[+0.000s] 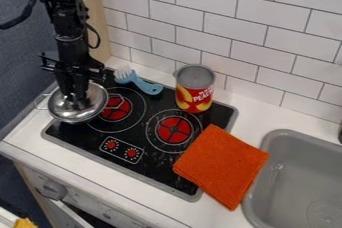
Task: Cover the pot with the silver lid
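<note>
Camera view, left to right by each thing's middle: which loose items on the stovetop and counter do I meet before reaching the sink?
Silver cookware → blue brush → red and yellow can → orange cloth → gray sink.

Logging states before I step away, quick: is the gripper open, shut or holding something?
Gripper: down at the silver cookware; whether open, closed or holding cannot be told.
</note>
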Controlling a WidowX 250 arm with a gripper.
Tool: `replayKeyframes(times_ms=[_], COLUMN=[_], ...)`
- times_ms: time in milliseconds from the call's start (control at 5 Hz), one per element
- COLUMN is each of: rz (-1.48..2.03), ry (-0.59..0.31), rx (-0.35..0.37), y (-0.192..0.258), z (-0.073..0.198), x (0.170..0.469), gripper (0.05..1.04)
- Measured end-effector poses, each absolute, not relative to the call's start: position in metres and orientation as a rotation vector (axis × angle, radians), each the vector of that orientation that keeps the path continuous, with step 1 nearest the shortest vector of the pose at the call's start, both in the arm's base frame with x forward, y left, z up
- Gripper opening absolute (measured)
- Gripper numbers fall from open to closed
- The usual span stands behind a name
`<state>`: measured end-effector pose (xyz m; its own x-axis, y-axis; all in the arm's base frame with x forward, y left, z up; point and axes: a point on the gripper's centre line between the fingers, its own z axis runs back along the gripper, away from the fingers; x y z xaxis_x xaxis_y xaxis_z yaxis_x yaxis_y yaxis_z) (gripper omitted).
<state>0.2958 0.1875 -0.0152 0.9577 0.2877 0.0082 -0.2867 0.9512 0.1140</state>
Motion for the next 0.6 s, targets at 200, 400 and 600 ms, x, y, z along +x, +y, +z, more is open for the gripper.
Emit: replayKeyframes(times_ms=[200,400,600], rz=[0.293,0.288,0.288], ry=[0.011,0.015,0.037], rx=[0.12,0.115,0.102], y=[0.1882,0.1868,0.1831], z=[-0.0152,-0.0164,-0.0142], x=[0.2952,0.2939,0.2896], gripper=[0.614,0.914,1.012])
